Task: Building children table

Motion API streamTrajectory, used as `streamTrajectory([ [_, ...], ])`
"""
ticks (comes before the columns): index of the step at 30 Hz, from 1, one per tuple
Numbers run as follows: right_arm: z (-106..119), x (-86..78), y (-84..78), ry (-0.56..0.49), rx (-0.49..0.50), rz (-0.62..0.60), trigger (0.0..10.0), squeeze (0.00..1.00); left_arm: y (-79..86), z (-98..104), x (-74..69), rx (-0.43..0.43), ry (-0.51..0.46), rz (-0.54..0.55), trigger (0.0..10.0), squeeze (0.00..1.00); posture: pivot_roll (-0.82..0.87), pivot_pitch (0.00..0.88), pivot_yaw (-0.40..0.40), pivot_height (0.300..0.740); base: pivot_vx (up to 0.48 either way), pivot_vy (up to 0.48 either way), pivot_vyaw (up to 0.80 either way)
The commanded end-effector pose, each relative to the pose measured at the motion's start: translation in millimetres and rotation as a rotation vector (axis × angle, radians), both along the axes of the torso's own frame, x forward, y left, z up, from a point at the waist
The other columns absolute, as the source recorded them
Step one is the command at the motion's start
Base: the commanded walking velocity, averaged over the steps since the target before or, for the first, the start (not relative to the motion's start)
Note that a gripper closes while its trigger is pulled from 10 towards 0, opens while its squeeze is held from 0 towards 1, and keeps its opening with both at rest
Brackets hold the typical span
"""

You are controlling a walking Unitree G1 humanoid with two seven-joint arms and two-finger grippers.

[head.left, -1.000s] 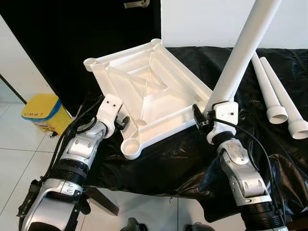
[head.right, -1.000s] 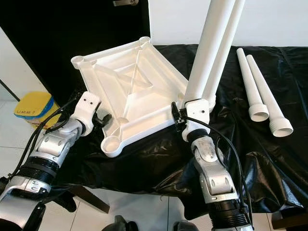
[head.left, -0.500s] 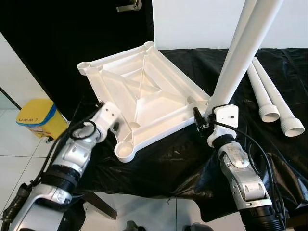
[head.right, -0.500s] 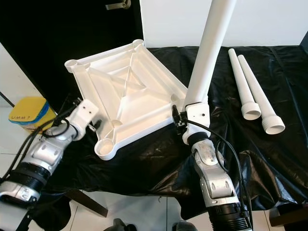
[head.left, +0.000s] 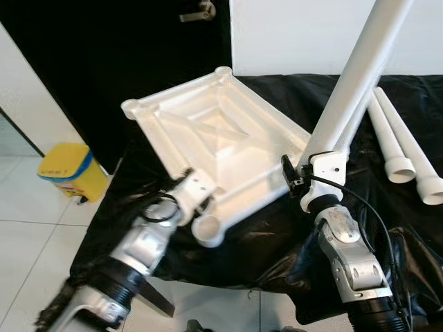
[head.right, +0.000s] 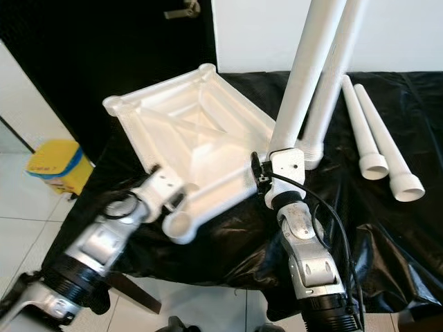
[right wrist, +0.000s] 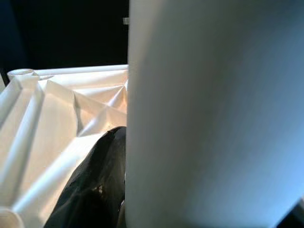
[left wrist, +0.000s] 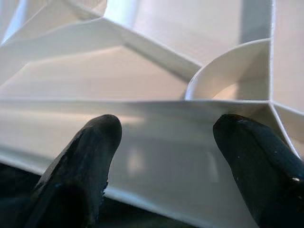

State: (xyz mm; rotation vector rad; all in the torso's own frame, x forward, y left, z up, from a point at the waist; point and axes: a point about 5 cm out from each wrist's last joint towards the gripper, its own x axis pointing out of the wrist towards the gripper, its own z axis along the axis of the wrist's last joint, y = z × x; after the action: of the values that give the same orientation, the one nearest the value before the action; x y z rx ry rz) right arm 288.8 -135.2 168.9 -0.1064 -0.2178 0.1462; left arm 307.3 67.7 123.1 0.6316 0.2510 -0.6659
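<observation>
Tabletop rim [left wrist: 156, 133] between left fingers [left wrist: 80, 166]

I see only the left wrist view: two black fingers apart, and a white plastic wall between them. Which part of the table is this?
Observer: The left gripper is at the near edge of the upturned tabletop, beside its near corner socket.
Operator: What is the right arm doing?
Observer: The right gripper holds a white leg upright at the tabletop's right corner.
Operator: Are there more legs?
Observer: Yes, two loose legs lie side by side on the black cloth, to the right of the tabletop.
</observation>
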Motion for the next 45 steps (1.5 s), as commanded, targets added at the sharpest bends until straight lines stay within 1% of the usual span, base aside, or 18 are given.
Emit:
streamTrajectory([
  [1, 2.6, -1.1, -1.2, -0.016, 0.003, -0.008, 10.0, 0.0, -6.6, -22.0, -12.4, 0.039, 0.145, -0.1, 10.0, 0.0, -0.22, 0.064, 0.063, 0.74, 0.0, 0.0, 0.0],
  [2, 2.6, -1.1, -1.2, -0.016, 0.003, -0.008, 10.0, 0.0, -6.6, -22.0, -12.4, 0.039, 0.145, -0.1, 10.0, 0.0, -0.22, 0.064, 0.063, 0.74, 0.0, 0.0, 0.0],
  [5, 2.5, -1.1, -1.0, -0.015, 0.006, -0.013, 10.0, 0.0, -19.2, -7.9, -4.2, 0.008, 0.098, -0.092, 10.0, 0.0, -0.22, 0.068, 0.066, 0.74, 0.0, 0.0, 0.0],
  [10, 2.3, -1.3, -1.1, -0.015, 0.009, -0.016, 10.0, 0.0, -21.7, 4.7, 3.3, 0.001, 0.055, -0.067, 10.0, 0.0, -0.22, 0.071, 0.068, 0.74, 0.0, 0.0, 0.0],
  [13, 2.5, -1.2, -2.8, -0.016, 0.01, -0.027, 10.0, 0.0, -11.0, 15.8, 14.6, 0.022, -0.002, -0.069, 10.0, 0.0, -0.23, 0.075, 0.076, 0.74, 0.0, 0.0, 0.0],
  [16, 2.6, -1.1, -3.5, -0.017, 0.01, -0.031, 10.0, 0.0, -5.8, 17.9, 18.1, 0.025, -0.006, -0.065, 10.0, 0.0, -0.23, 0.075, 0.078, 0.74, 0.0, 0.0, 0.0],
  [19, 3.0, -0.6, -5.3, -0.019, 0.011, -0.041, 10.0, 0.0, 22.8, 25.3, 33.0, 0.061, -0.031, -0.03, 10.0, 0.0, -0.23, 0.076, 0.083, 0.74, 0.0, 0.0, 0.0],
  [22, 3.1, -0.4, -5.5, -0.02, 0.011, -0.043, 10.0, 0.0, 30.4, 27.5, 36.2, 0.071, -0.039, -0.024, 10.0, 0.0, -0.23, 0.075, 0.083, 0.74, 0.0, 0.0, 0.0],
  [24, 3.5, -0.2, -6.0, -0.021, 0.011, -0.046, 10.0, 0.0, 48.8, 34.5, 41.6, 0.074, -0.061, -0.034, 10.0, 0.0, -0.23, 0.075, 0.083, 0.74, 0.0, 0.0, 0.0],
  [26, 3.5, -0.2, -6.0, -0.021, 0.011, -0.046, 10.0, 0.0, 48.8, 34.5, 41.6, 0.074, -0.061, -0.034, 10.0, 0.0, -0.23, 0.075, 0.083, 0.74, 0.0, 0.0, 0.0],
  [28, 3.8, 0.6, -6.1, -0.023, 0.012, -0.047, 10.0, 0.0, 59.8, 44.0, 40.3, 0.014, -0.08, -0.105, 10.0, 0.0, -0.22, 0.072, 0.083, 0.74, 0.0, 0.0, 0.0],
  [29, 3.8, 0.6, -6.1, -0.023, 0.012, -0.047, 10.0, 0.0, 59.8, 44.0, 40.3, 0.014, -0.08, -0.105, 10.0, 0.0, -0.22, 0.072, 0.083, 0.74, 0.0, 0.0, 0.0],
  [30, 4.2, 1.3, -6.1, -0.025, 0.014, -0.048, 10.0, 0.0, 61.1, 49.8, 33.4, -0.048, -0.093, -0.203, 10.0, 0.0, -0.22, 0.071, 0.08, 0.74, 0.0, 0.0, 0.0],
  [31, 4.2, 1.3, -6.1, -0.025, 0.014, -0.048, 10.0, 0.0, 61.1, 49.8, 33.4, -0.048, -0.093, -0.203, 10.0, 0.0, -0.22, 0.071, 0.08, 0.74, 0.0, 0.0, 0.0],
  [35, 5.1, 2.2, -5.3, -0.028, 0.014, -0.042, 10.0, 0.0, 57.7, 48.2, 20.0, -0.14, -0.042, -0.339, 10.0, 0.0, -0.21, 0.07, 0.073, 0.74, 0.0, 0.0, 0.0],
  [40, 5.4, 2.7, -5.3, -0.028, 0.012, -0.038, 10.0, 0.0, 56.3, 45.2, 14.4, -0.155, -0.011, -0.409, 10.0, 0.0, -0.21, 0.071, 0.071, 0.74, 0.0, 0.0, 0.0],
  [42, 5.6, 2.9, -5.7, -0.028, 0.01, -0.037, 10.0, 0.0, 56.5, 39.7, 13.6, -0.107, -0.007, -0.441, 10.0, 0.0, -0.21, 0.07, 0.067, 0.74, 0.0, 0.0, 0.0],
  [45, 5.9, 3.0, -5.9, -0.029, 0.007, -0.035, 10.0, 0.0, 59.2, 39.0, 26.9, -0.088, -0.045, -0.368, 10.0, 0.0, -0.21, 0.071, 0.067, 0.74, 0.0, 0.0, 0.0],
])
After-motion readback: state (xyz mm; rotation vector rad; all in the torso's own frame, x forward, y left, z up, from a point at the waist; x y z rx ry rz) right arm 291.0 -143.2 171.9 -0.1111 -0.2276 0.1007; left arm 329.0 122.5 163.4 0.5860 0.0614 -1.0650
